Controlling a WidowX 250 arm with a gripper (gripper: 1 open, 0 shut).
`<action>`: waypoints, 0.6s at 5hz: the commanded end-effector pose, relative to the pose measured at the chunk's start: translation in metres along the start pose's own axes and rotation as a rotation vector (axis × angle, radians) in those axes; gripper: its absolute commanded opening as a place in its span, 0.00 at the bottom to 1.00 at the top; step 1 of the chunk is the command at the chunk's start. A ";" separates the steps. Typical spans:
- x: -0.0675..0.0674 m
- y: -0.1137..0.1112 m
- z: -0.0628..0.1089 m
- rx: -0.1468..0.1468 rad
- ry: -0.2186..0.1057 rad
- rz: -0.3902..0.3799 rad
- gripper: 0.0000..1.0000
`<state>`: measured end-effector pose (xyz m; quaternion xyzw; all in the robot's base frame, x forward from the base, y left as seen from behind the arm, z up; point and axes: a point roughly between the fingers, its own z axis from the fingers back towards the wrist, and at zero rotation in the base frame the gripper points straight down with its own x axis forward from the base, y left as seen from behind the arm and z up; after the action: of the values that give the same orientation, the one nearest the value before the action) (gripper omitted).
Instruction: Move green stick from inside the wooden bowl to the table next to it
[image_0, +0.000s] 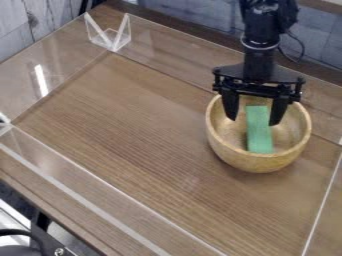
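Observation:
The green stick (259, 130) lies inside the wooden bowl (227, 143) at the right side of the table (134, 120). My gripper (254, 110) hangs straight down over the bowl, open. Its black fingers (230, 104) straddle the far end of the stick, one on each side, reaching down to about rim height. I see no contact between fingers and stick.
Low clear acrylic walls (54, 185) edge the tabletop. A clear folded acrylic piece (107, 33) stands at the far left corner. The bowl sits close to the right wall (329, 190).

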<state>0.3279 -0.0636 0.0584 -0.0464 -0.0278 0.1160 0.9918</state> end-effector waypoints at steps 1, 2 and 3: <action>0.008 -0.018 0.024 -0.025 -0.074 -0.030 1.00; 0.001 -0.033 0.034 -0.027 -0.088 -0.063 1.00; -0.002 -0.036 0.030 -0.030 -0.113 -0.041 1.00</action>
<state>0.3273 -0.0940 0.0691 -0.0431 -0.0529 0.0990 0.9927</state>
